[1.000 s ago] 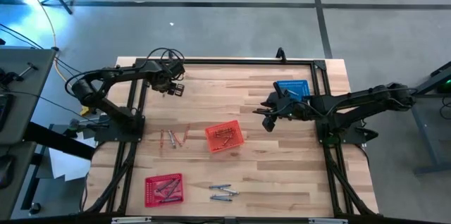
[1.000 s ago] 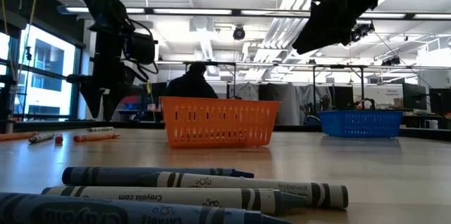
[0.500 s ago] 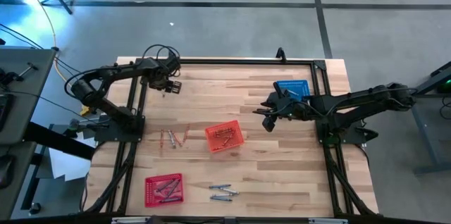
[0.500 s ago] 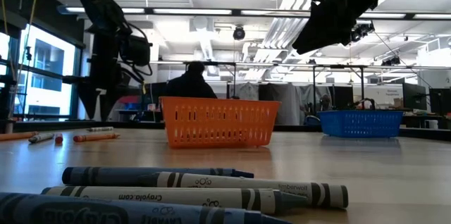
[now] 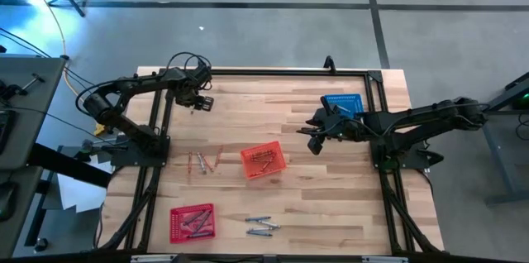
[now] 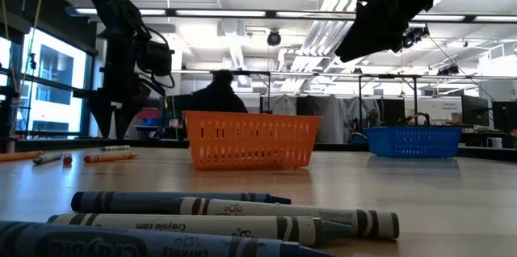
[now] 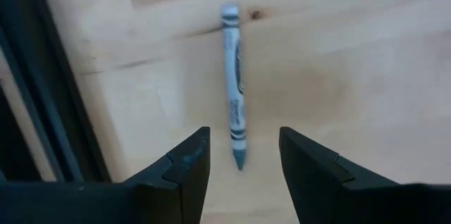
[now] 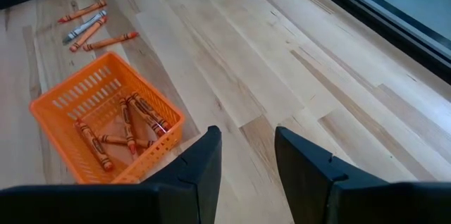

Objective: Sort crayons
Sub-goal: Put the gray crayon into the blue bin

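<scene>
Since a second ago my left arm has shifted only very slightly near the far left corner of the desk (image 5: 331,213), and in the last half second I see no further shift; the right arm has not budged at all. My left pincer (image 7: 239,155) hangs over that far left corner with its fingers apart and nothing between them, and a single blue-grey crayon (image 7: 234,83) lies on the wood just ahead of the gap, its tip pointing back toward the fingers. My right pincer (image 8: 244,155) hovers above the desk right of centre, beside the blue basket (image 5: 342,104), likewise parted and holding nothing.

From above, the orange basket (image 5: 264,161) sits mid-desk with red-orange crayons (image 8: 127,129) lying in it. A few loose crayons (image 5: 204,161), mostly red-orange, lie on the wood to its left, well apart from the basket. Near the front edge a red basket (image 5: 192,222) holds more crayons, some of them grey, and a small cluster of bluish crayons (image 5: 262,227) lies on the bare desk just to its right. The low camera sees those bluish ones close up, and a person (image 6: 214,95) sits in the room behind the orange basket.
</scene>
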Controlling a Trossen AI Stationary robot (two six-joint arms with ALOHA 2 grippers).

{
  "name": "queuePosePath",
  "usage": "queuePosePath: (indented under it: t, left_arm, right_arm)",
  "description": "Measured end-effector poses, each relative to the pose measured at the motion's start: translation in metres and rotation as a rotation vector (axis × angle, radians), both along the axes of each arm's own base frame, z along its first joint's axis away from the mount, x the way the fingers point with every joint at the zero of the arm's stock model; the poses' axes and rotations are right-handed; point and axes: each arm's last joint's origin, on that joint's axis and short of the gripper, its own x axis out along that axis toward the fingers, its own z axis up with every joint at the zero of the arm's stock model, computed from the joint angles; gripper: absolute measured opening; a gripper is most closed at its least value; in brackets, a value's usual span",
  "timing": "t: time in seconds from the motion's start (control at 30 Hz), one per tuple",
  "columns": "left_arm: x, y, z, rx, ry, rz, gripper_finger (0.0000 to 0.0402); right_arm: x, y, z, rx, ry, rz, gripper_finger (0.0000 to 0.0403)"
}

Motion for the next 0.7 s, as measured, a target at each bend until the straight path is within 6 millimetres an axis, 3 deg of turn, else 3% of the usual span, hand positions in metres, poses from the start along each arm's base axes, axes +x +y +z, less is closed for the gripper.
queuePosePath:
  t: [0.23,0.7]
  left_arm:
    - [0.0068,-0.0101,-0.0007,-0.047,-0.017,-0.001,0.0159]
    - [0.0011,-0.0058,-0.0056,-0.04,0.049,0.034,0.0159]
  right_arm:
    - [0.0,0.0,0.0,-0.001,0.001,0.001,0.0129]
    - [0.0,-0.0001,0.0,-0.001,0.001,0.001,0.0129]
